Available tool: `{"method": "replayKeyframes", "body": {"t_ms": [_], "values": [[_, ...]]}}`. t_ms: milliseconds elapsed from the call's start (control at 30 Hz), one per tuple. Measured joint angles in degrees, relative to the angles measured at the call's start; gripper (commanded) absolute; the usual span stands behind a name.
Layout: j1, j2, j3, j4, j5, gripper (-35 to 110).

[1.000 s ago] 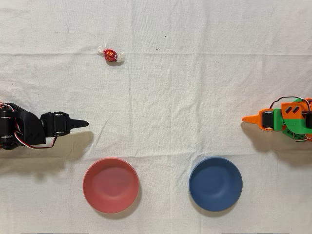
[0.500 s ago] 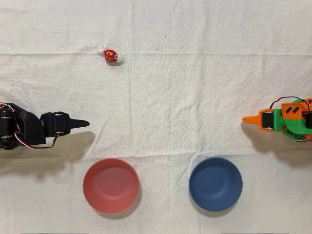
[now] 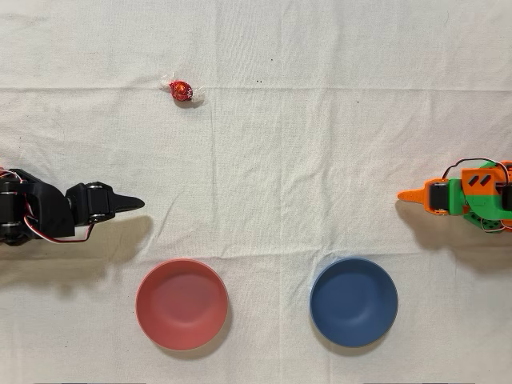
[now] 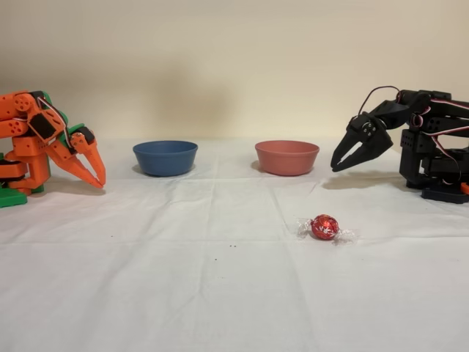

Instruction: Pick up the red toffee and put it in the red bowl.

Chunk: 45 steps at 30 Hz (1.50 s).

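My fingers (image 4: 344, 159) are shut, the two black tips together with nothing between them; I see this best in the fixed view, where they point downward and to the left, held above the cloth. In the overhead view the same tips (image 3: 132, 203) come together in a dark point aimed to the right, so whether they are shut is hard to read from there. Behind them the black arm (image 4: 429, 139) is folded back on its base at the right edge of the fixed view, with red and white wires looping over its joints.

The red toffee (image 3: 182, 89) lies on the white cloth of the worktop (image 3: 320, 144), well apart from my fingers and untouched. In the overhead view it sits above them and a little to the right; in the fixed view it (image 4: 324, 226) lies nearer the camera than the bowls, its clear wrapper ends sticking out to either side.

The red bowl (image 3: 182, 303) stands upright and holds nothing, just below my fingers in the overhead view; in the fixed view it (image 4: 286, 157) is just left of them. The blue bowl (image 3: 354, 301) stands beside it, apart from it, also with nothing in it. The orange arm (image 3: 464, 196) is idle at the far side.
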Motion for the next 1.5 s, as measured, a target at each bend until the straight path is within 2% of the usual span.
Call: {"method": "replayKeyframes", "body": {"t_ms": [167, 500, 800, 967, 1233, 1400, 1500], "values": [[-0.18, -3.43, -8.61, 1.49, -1.85, 0], [-2.64, -27.77, -32.96, 3.69, 0.88, 0], [-15.38, -39.73, -47.46, 6.42, 6.68, 0], [-22.68, -48.6, -54.49, 11.87, 5.71, 0], [-27.77, -62.23, -61.96, 11.87, 8.53, 0], [-31.03, -68.91, -64.42, 10.2, 6.59, 0], [-32.08, -71.1, -64.51, 7.73, 0.18, 0]]}}
